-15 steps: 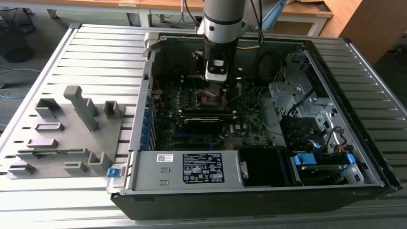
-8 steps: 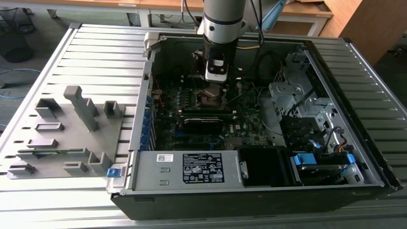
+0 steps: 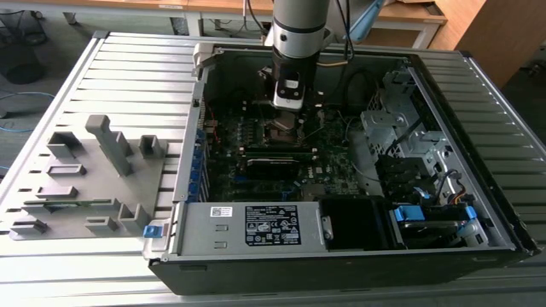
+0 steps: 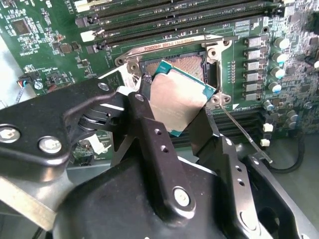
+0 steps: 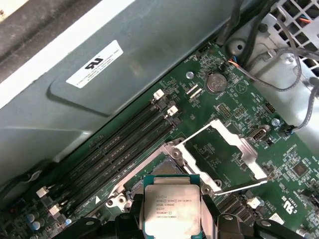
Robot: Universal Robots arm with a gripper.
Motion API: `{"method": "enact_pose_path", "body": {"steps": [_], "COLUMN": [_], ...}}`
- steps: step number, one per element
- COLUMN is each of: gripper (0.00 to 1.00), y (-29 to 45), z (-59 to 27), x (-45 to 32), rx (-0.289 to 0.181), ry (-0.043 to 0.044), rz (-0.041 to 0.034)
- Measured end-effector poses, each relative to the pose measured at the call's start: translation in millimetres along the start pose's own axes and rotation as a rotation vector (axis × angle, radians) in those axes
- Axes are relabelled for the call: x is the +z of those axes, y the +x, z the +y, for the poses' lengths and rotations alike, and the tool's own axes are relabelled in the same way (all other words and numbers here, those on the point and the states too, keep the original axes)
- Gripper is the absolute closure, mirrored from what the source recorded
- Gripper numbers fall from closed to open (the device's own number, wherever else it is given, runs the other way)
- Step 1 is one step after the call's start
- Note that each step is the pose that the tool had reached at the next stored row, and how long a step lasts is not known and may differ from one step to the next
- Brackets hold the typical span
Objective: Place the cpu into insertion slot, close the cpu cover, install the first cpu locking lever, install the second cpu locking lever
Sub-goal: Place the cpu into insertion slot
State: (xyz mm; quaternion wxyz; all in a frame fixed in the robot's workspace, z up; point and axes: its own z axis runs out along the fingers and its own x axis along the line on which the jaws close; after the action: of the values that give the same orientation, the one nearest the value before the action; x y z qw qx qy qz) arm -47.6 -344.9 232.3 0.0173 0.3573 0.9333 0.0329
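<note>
Slatted metal table [image 3: 128,64], desks [image 3: 358,13] behind. An open computer case [image 3: 341,272] lay on it, with a grey parts fixture [image 3: 85,173] toward the exterior view's left. My gripper [image 3: 286,105] reached down inside the case, right above the insertion slot [image 3: 282,132] on the motherboard [image 3: 226,150].

Second wrist view: my fingers [image 4: 149,129] were clamped narrow on the cpu [image 4: 182,99], gripping opposite edges, metal top toward the camera. I judged the edge grip kept the contact side untouched. The chip sat skewed over the slot's pin field, partly covering it. It was hovering, not seated. One thin locking lever [image 4: 244,134] stuck out loose beside the socket.

First wrist view: the chip sat between my fingers just beside the exposed pins. The cpu cover [image 5: 245,148] stood swung up and away, presumably so the socket stayed clear for the chip. Memory slots [image 5: 114,144] ran alongside. Cover not closed, levers not latched.
</note>
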Motion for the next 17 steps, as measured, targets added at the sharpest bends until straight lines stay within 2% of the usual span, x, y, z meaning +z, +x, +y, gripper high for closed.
{"method": "enact_pose_path", "body": {"steps": [12,17], "gripper": [0.46,0.46], "y": [0.0,0.0], "z": [0.0,0.0], "x": [0.0,0.0], "rx": [0.007,0.057], "ry": [0.0001,0.0006], "rz": [-0.0006,-0.0043]}}
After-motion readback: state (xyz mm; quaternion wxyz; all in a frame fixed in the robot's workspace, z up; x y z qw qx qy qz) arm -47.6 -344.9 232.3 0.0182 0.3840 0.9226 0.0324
